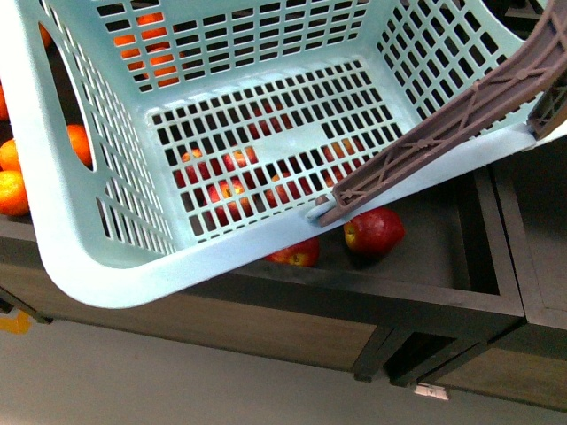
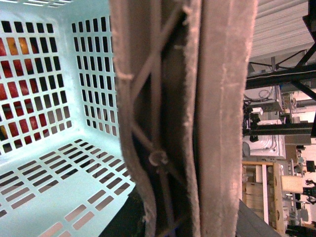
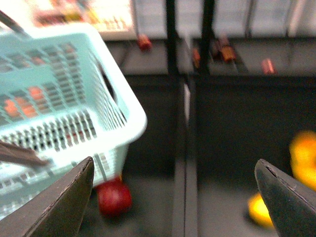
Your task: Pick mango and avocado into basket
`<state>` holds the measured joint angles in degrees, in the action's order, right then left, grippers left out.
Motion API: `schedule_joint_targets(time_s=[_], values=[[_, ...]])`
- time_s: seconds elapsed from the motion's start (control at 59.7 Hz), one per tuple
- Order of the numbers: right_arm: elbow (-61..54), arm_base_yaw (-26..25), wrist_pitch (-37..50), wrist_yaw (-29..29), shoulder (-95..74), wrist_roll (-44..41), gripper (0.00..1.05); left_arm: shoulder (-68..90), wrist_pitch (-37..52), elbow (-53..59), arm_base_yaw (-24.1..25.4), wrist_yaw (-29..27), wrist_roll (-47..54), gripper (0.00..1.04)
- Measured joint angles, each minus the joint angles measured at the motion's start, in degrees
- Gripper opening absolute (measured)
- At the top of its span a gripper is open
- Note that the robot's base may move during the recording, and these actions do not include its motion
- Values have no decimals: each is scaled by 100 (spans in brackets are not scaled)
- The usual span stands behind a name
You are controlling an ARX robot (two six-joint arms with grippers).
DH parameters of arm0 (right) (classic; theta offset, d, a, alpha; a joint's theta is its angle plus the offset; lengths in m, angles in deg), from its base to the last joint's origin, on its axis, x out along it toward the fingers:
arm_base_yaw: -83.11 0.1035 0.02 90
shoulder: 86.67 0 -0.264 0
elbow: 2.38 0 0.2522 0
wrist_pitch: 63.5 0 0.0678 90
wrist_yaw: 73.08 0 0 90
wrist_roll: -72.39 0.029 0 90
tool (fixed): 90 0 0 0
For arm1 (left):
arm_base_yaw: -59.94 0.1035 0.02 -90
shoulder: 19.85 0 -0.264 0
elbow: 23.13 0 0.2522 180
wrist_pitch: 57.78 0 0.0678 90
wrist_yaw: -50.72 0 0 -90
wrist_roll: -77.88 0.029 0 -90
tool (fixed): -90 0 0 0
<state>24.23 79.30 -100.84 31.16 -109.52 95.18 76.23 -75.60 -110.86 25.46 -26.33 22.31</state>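
Looking at a light teal plastic basket with slotted lattice walls [image 1: 62, 230] filling most of the front view, tilted and up above a dark wooden produce shelf [image 1: 416, 292]. Can see shiny red apples [image 1: 373, 232] down in the shelf bin, some of them only through the basket's lattice floor, plus round oranges [image 1: 12, 190] off on the left side. Over in the left wrist view, staring straight at the ribbed brown plastic handle [image 2: 217, 98], and pretty sure about the left gripper [image 2: 190, 222] being clenched on it, with dark fingers [image 2: 121, 217] snug against both sides. Found the right gripper [image 3: 174, 165] spread wide, grasping nothing, near the basket's corner above the shelf. Also spotting a couple of yellow-orange blobs [image 3: 303, 155] on the shelf well away from the basket, way too blurry to name.
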Motion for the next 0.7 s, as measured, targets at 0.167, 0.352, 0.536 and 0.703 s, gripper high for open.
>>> schedule_joint_targets(time_s=[0.167,0.352,0.536,0.703], values=[[706,-1956,1283,-1086,-1961,374,96,0,0,2,0,15,-7,16],[1694,-2428,2614,-890,-4944,796,96,0,0,2,9,-11,0,16],[2756,-2269,2968,-778,-7173,1491,96,0,0,2,7,24,0,16],[3917,-2087,2953,-780,-9003,2144,96,0,0,2,7,13,2,16]])
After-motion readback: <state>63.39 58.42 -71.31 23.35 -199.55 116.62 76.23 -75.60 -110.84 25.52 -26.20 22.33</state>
